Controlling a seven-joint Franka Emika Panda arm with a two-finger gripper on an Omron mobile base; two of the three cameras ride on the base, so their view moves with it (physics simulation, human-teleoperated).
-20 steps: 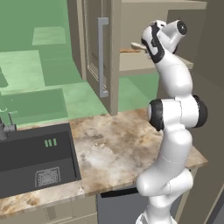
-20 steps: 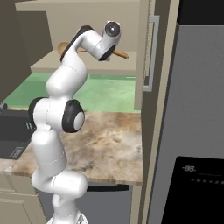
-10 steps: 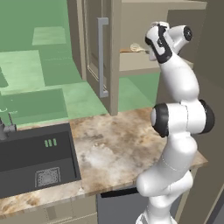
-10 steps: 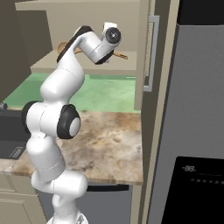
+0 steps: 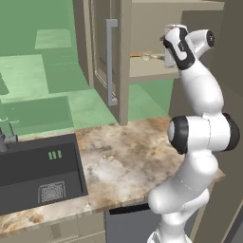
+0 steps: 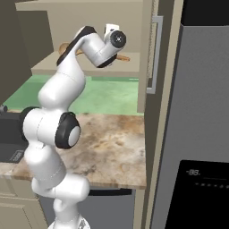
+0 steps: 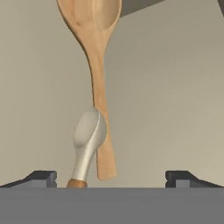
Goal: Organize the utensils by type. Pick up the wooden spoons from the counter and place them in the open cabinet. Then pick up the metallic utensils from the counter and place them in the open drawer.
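Up on the cabinet shelf (image 5: 142, 72), both wooden spoons lie just ahead of the gripper (image 7: 111, 177), on the line between its fingertips (image 7: 41, 177). From the hand view, the small spoon (image 7: 87, 144) sits nearest, its pale bowl pointing away and its brown handle end running under the bottom edge, much nearer the left tip than the right but touching neither. And the large spoon (image 7: 97, 78) stretches farther back, handle end resting against the small one's bowl, oval orange-tan bowl at the far end. The fingers are spread wide, well apart, the small spoon's handle loose between them, nothing pinched. From the left base view, the hand (image 5: 173, 45) sits level with the shelf inside the open cabinet, above the marbled counter (image 5: 128, 161).
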